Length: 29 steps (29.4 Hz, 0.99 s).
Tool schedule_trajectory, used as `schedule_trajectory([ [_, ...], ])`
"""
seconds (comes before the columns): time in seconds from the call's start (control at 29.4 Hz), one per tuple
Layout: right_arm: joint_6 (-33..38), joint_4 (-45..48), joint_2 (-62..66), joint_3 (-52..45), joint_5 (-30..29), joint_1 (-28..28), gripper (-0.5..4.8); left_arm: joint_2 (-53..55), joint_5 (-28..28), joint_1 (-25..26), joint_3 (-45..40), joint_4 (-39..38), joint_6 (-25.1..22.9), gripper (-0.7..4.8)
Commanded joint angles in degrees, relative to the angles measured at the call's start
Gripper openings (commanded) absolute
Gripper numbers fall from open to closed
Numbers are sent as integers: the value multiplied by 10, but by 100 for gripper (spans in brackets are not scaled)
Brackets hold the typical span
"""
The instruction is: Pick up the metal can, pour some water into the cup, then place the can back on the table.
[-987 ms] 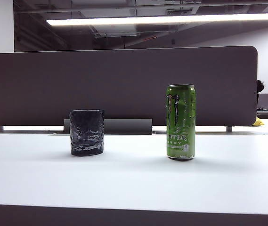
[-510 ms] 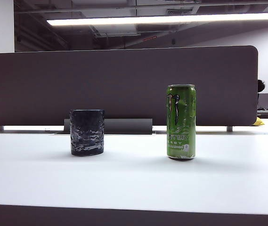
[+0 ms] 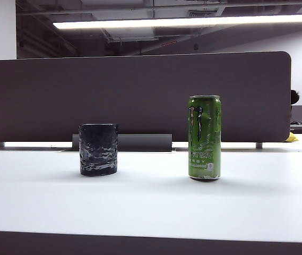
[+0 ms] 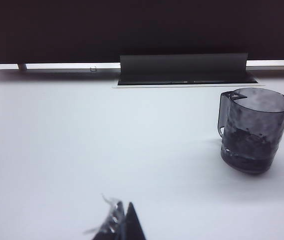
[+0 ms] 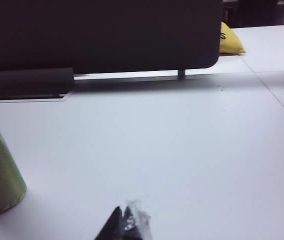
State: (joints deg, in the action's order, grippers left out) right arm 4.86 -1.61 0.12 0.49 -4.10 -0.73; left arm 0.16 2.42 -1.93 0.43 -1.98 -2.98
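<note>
1. Metal can (image 3: 204, 138) standing up straight on the table (image 3: 151, 204), well apart from the cup (image 3: 98, 149), with room to grab it.
2. Cup sitting open side up, ready for water.
3. Left gripper (image 4: 121, 225) low over bare table, near the cup, fingers pressed together, holding nothing.
4. Right gripper (image 5: 127, 225) near the can, fingers pressed together, empty too.
5. On the can: black claw mark, pale letters "STER" and "RGY".

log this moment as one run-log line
can: upright on table, right of cup | left gripper: shut, empty, short of cup | right gripper: shut, empty, off can
</note>
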Motion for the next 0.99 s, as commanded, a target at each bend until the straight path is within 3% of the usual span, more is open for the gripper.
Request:
schedule_trajectory([
  [0.03, -4, 6, 0, -1, 4, 3, 0, 1, 2, 0, 1, 8, 0, -5],
  [0.99, -4, 5, 0, -1, 5, 12, 0, 1, 2, 0, 1, 8, 0, -5],
])
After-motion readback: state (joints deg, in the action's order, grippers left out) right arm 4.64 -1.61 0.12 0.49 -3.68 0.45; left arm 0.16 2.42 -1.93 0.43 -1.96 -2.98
